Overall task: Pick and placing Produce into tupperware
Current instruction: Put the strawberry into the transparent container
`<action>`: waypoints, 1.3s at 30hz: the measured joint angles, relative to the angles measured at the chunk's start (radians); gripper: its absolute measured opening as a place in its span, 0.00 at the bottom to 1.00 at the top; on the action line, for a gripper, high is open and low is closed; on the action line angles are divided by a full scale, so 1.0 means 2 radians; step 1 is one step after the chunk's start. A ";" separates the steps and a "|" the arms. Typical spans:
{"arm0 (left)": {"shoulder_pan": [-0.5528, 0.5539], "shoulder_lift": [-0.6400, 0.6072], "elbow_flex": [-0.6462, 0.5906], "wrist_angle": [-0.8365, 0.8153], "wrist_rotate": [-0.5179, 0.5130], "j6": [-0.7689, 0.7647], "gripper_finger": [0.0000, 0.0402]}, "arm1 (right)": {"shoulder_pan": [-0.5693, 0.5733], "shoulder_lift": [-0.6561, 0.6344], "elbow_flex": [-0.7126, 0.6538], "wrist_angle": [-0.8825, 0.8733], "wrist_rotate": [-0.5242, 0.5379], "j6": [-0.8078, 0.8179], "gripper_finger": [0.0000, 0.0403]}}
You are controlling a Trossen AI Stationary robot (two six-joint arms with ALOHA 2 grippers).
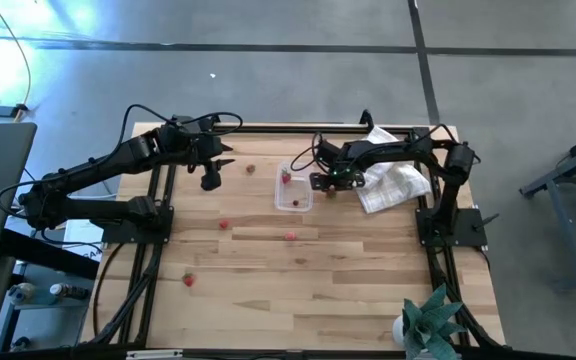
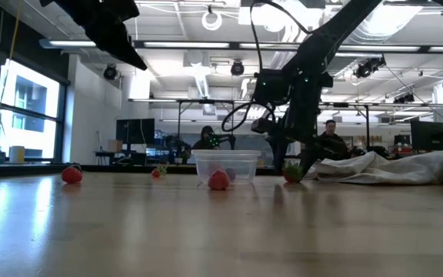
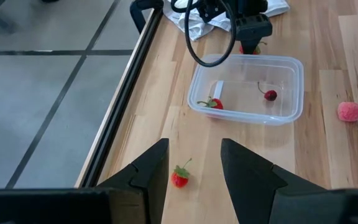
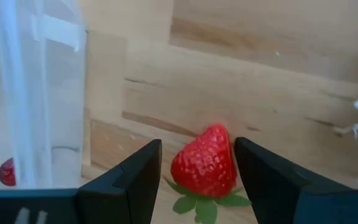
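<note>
The clear tub (image 1: 293,190) stands mid-table and holds a red strawberry (image 3: 213,104) and a small dark piece (image 3: 270,95). My right gripper (image 4: 197,171) is open, down at the table by the tub's right wall, and its fingers flank a red strawberry (image 4: 204,165) that lies on the wood. That same strawberry (image 2: 292,173) also shows in the low view. My left gripper (image 3: 194,165) is open and hangs high above the table, left of the tub. Another strawberry (image 3: 180,177) lies on the wood below it. More red pieces (image 1: 224,224) (image 1: 290,236) (image 1: 188,280) are scattered on the near half. My right gripper comes at the strawberry from above, slanting, with one finger on each side of it. One finger (image 4: 253,174) stands right at the berry's side (image 4: 230,163). Whether it touches, I cannot tell. The berry rests on the table.
A crumpled white cloth (image 1: 393,180) lies right of the tub, under the right arm. A pink round piece (image 3: 349,111) sits on the wood on the tub's near side. A green plant (image 1: 433,320) stands at the near right corner. Black frame rails run along both table sides.
</note>
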 joint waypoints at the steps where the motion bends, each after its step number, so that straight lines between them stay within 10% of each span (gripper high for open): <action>1: 0.000 0.000 0.000 0.000 0.000 0.000 0.34 | 0.000 0.000 0.000 -0.005 0.000 0.003 0.50; 39: 0.000 0.000 0.000 0.000 0.000 0.000 0.34 | 0.001 -0.001 -0.002 -0.003 0.016 -0.010 0.38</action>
